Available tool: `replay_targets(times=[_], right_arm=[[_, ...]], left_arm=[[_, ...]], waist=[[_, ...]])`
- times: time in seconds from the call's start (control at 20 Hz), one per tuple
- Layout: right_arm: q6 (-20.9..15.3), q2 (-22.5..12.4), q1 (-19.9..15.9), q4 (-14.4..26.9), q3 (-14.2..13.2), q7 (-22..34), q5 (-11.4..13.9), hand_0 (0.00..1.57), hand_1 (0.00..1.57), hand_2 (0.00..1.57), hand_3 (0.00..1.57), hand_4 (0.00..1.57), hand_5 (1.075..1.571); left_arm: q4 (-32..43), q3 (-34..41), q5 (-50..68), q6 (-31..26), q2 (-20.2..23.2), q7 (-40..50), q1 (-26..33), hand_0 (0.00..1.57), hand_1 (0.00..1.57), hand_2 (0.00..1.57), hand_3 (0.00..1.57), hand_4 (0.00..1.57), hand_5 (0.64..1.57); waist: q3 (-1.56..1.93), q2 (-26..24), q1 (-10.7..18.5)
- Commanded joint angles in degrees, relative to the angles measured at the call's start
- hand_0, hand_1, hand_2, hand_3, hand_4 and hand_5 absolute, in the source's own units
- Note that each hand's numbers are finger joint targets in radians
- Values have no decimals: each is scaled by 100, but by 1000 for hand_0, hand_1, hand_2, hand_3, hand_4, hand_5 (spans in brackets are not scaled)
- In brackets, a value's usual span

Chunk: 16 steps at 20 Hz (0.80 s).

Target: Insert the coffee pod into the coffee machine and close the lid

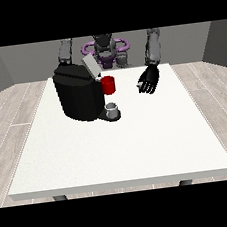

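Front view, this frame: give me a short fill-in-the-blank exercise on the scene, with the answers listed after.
1. The coffee machine on the white table is ____ in colour.
2. The lid of the machine stands ____.
3. The red thing at the machine sits directly ____ a small grey thing at the machine's base.
4. The one hand in view shows at the view's ____.

Answers: black; open; above; right

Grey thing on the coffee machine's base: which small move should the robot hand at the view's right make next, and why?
Probably toward the small grey cup-shaped thing on the base of the black boxy coffee machine: the black robot hand hangs open above the white table, apart from it. Whether it is the pod, I cannot tell.
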Motion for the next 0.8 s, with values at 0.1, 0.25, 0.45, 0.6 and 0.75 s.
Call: replay_targets(times=[0.1, 0.25, 0.45, 0.6, 0.75], right_arm=[[-235, 113, -1, 308, 42, -335, 1, 0, 0, 0, 0, 0, 1571], [43, -55, -29, 489, -271, -119, -209, 0, 0, 0, 0, 0, 1571], [-92, 30, -12, 869, -312, -403, -160, 0, 0, 0, 0, 0, 1571], [-377, -70, 300, 823, -165, -186, 231, 0, 0, 0, 0, 0, 1571], [-254, -165, 202, 678, -157, 20, 206, 0, 0, 0, 0, 0, 1571]], left_arm=[[533, -52, -433, -208, 76, -43, -396, 789, 789, 960, 845, 392, 1571], [618, -109, -580, -341, -166, -114, -191, 792, 792, 979, 866, 399, 1571], [611, -24, -704, -313, -311, -157, -435, 1124, 1124, 1198, 1089, 394, 1571], [568, 77, -503, -446, -408, -309, -317, 1277, 1277, 1311, 1244, 496, 1571], [570, 455, -43, -595, -295, -816, -507, 1433, 1433, 1423, 1352, 489, 1571]], waist=[[-6, 99, -22], [-6, -315, 161], [-5, -299, 224], [-6, -572, 239], [-7, -558, 199]])
